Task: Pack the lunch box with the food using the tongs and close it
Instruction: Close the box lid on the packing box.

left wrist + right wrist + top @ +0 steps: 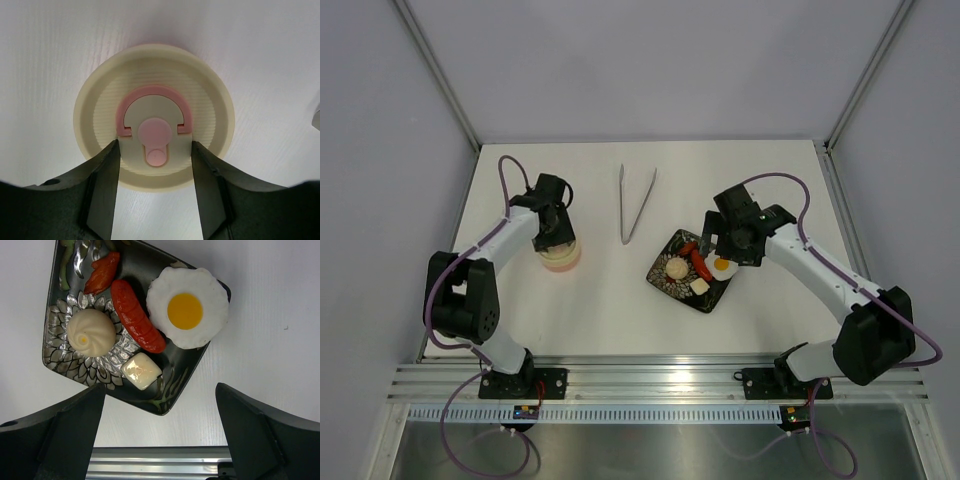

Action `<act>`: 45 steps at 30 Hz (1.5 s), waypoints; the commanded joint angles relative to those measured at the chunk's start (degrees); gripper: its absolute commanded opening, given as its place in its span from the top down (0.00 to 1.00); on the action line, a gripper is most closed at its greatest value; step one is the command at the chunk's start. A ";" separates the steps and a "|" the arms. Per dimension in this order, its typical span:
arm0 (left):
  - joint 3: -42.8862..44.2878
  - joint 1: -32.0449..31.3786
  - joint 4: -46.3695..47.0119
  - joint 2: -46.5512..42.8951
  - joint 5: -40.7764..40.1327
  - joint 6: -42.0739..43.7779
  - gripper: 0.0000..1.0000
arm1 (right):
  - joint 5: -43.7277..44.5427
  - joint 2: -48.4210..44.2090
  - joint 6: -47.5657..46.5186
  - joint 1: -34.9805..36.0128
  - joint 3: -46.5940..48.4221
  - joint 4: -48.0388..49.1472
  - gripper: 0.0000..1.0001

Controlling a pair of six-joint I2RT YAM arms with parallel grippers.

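I have the left tool (155, 145) hanging straight over the lunch box (562, 260), which stands on the left side of the bench (610, 310). Its lid (95, 105) looks to be in place. The tool is about half spread, with 1 finger on each side of the pink handle (152, 96) in the middle of the lid. I cannot tell whether the fingers press on that handle or only flank it.

The right tool (160, 390) hovers over the far right edge of the black plate (172, 382) on the right, spread wide and holding nothing. The food (700, 268) lies on that plate: a fried egg (186, 307), a red sausage (136, 315), a pale bun (91, 332), a pale cube (141, 371) and an orange piece (102, 272) at the far edge.

The tongs (626, 236) lie on the bench between the 2 arms, well apart from both box and plate. Their long axis runs near to far, with the joined end near and the 2 open tips far. From the right tool they lie to the left and a little farther off; from the left tool they lie to the right. Neither arm is clearly closer. The left one is occupied at the lid, so I judge the free right arm should fetch them, swinging left with its fingers set across that long axis. The lid has to come off before any piece goes in.
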 commanded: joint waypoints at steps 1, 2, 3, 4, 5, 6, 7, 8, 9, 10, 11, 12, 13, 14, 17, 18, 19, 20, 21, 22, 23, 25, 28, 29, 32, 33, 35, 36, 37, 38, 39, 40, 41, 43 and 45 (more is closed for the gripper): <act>-4.84 -3.34 1.28 2.77 3.34 -3.77 0.86 | -0.27 -2.11 0.30 0.03 -0.08 0.61 0.00; -5.81 -3.61 2.16 2.76 3.51 -4.73 0.86 | -0.18 -2.29 0.39 -0.06 -0.26 0.61 0.00; -6.43 -3.96 2.60 2.59 3.60 -5.26 0.86 | -0.18 -2.55 0.39 0.03 -0.35 0.43 0.01; -7.13 -4.84 3.30 2.33 3.78 -5.70 0.86 | -0.10 -2.64 0.39 -0.06 -0.43 0.43 0.01; -7.83 -5.19 4.79 1.89 4.30 -6.75 0.87 | -0.09 -2.82 0.39 -0.06 -0.52 0.43 0.00; -9.40 -5.72 5.93 0.67 4.57 -7.11 0.87 | -0.09 -3.17 0.39 -0.06 -0.61 0.26 0.01; -10.03 -6.85 6.64 0.22 4.66 -7.55 0.87 | -0.01 -3.26 0.48 -0.06 -0.61 0.17 0.01; -10.38 -7.47 7.61 -0.13 4.05 -7.90 0.87 | -0.01 -3.34 0.56 -0.06 -0.70 0.17 0.01; -10.47 -8.18 7.70 -0.31 3.43 -8.08 0.86 | -0.01 -3.52 0.65 0.03 -0.78 0.08 0.01; -10.39 -9.32 7.79 -0.40 2.90 -8.17 0.86 | -0.01 -3.69 0.56 -0.06 -0.70 -0.01 0.00; -10.39 -9.85 7.62 -0.57 1.59 -8.69 0.85 | 0.08 -3.78 0.65 -0.06 -0.87 -0.01 0.01; -10.82 -10.46 7.96 -0.84 1.32 -8.78 0.83 | 0.08 -3.96 0.65 -0.06 -0.79 -0.10 0.00; -11.00 -10.64 8.14 -1.71 1.23 -8.79 0.79 | 0.17 -4.05 0.74 -0.06 -0.96 -0.27 0.01; -11.18 -10.73 8.40 -1.98 1.32 -8.61 0.68 | 0.26 -4.13 0.74 -0.06 -0.96 -0.36 0.01; -10.39 -10.82 7.62 -2.86 1.14 -7.74 0.56 | 0.34 -4.57 0.83 -0.06 -1.31 -0.45 0.01; -10.04 -10.91 7.27 -3.12 1.05 -7.47 0.54 | 0.43 -4.75 0.83 -0.06 -1.31 -0.53 0.01; -9.77 -10.82 6.66 -3.39 0.97 -7.29 0.52 | 0.43 -4.75 0.83 -0.06 -1.31 -0.62 0.01; -9.08 -10.99 6.30 -4.26 0.88 -6.86 0.48 | 0.52 -4.75 0.91 -0.06 -1.31 -0.54 0.01; -8.11 -11.00 5.51 -4.96 0.70 -6.33 0.47 | 0.43 -4.75 1.00 -0.06 -1.31 -0.62 0.01; -8.10 -10.91 5.16 -4.97 0.61 -6.32 0.46 | 0.43 -4.75 1.00 -0.06 -1.23 -0.62 0.01; -6.97 -11.00 4.63 -5.75 0.35 -5.89 0.46 | 0.43 -4.66 1.00 -0.06 -1.31 -0.62 0.01; -5.65 -11.17 3.23 -6.55 -0.26 -5.36 0.45 | 0.35 -4.49 1.00 -0.06 -1.31 -0.45 0.01; -2.92 -11.17 1.47 -7.78 -1.75 -4.48 0.45 | 0.34 -4.31 0.92 -0.06 -1.05 -0.54 0.01; -1.70 -11.17 1.03 -8.13 -2.19 -4.22 0.46 | 0.26 -4.31 1.00 -0.06 -0.96 -0.54 0.00; 0.07 -11.17 0.24 -8.66 -3.34 -3.08 0.44 | 0.26 -4.05 1.00 0.03 -0.87 -0.53 0.00; 1.20 -11.17 -0.11 -8.05 -3.34 -2.72 0.41 | 0.17 -4.05 0.92 -0.06 -0.79 -0.45 0.01; 2.09 -11.17 -0.99 -7.00 -3.43 -2.11 0.38 | 0.08 -3.96 0.92 -0.06 -0.79 -0.45 0.00; 2.27 -11.17 -1.00 -6.64 -3.26 -2.11 0.37 | 0.17 -3.96 0.92 0.03 -0.96 -0.45 0.00; 2.18 -11.17 -0.82 -6.12 -2.91 -2.11 0.37 | 0.17 -4.05 1.00 -0.06 -0.96 -0.45 0.00; 1.92 -11.17 -0.65 -6.03 -2.73 -2.19 0.37 | 0.26 -4.13 0.92 -0.06 -1.05 -0.53 0.01; 1.66 -11.17 -0.38 -5.94 -2.64 -2.28 0.37 | 0.26 -4.14 0.92 0.03 -1.14 -0.45 0.01; 1.04 -11.26 -0.21 -5.94 -2.46 -2.37 0.36 | 0.26 -4.14 0.92 -0.06 -1.14 -0.53 0.00; 0.86 -11.17 -0.21 -5.85 -2.38 -2.37 0.37 | 0.34 -3.87 0.83 0.03 -1.22 -0.45 0.00; 0.60 -11.17 -0.29 -5.85 -2.20 -2.54 0.36 | 0.26 -3.70 0.74 -0.06 -1.23 -0.45 0.01; 0.42 -11.26 -0.47 -6.02 -2.20 -2.46 0.33 | 0.08 -3.43 0.74 -0.06 -1.14 -0.27 0.01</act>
